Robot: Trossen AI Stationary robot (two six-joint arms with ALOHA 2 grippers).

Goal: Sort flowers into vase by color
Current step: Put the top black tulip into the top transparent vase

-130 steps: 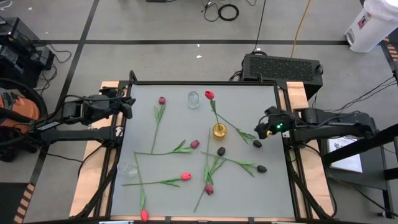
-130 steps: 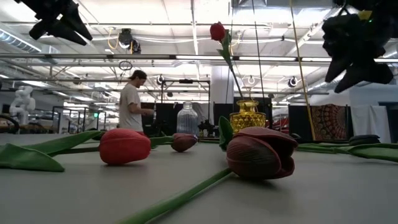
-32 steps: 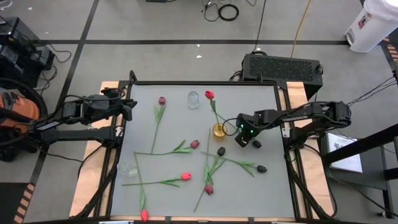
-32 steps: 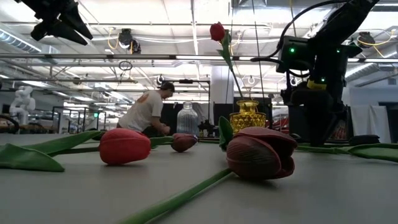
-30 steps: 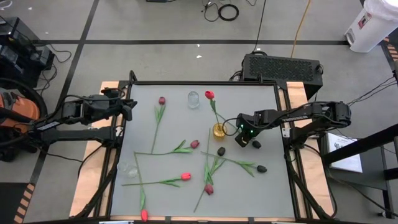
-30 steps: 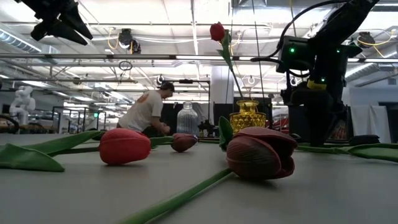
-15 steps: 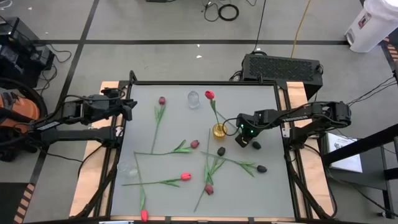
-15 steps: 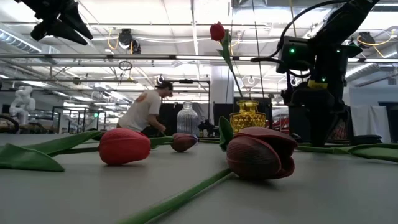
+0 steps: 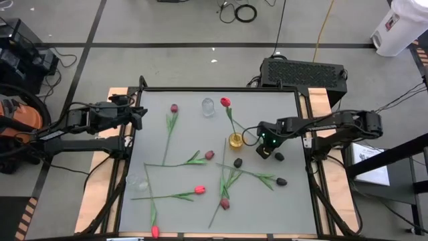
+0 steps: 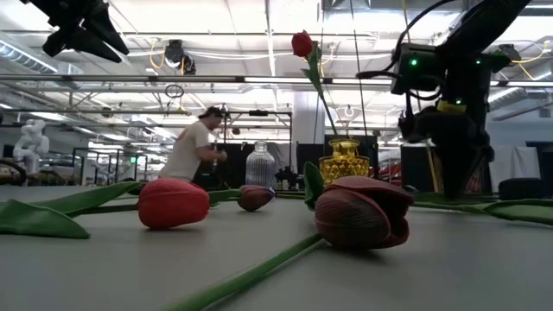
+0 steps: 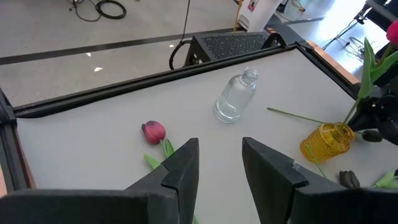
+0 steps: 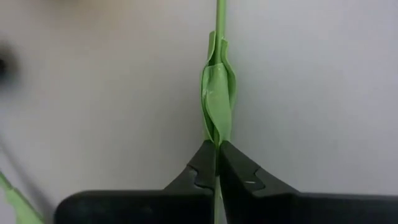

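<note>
Right claw (image 12: 217,163), just beside the yellow vase (image 9: 235,140), is pinched tight on the green stem (image 12: 218,93) of a dark tulip (image 9: 279,156) lying on the counter (image 9: 281,201). Beyond the vase stands a clear bottle (image 9: 208,106). Farther off, the left claw (image 11: 217,163) hangs parted and empty over the counter's edge.

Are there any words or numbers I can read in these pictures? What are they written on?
No words or numbers can be read.
White sheet of paper on the floor beside the table: print too small to read.
White container with a red patch: mark too blurred to read.
Red and white sign past the table's far edge: too small to read.
Yellow vase and clear bottle: no labels.
</note>
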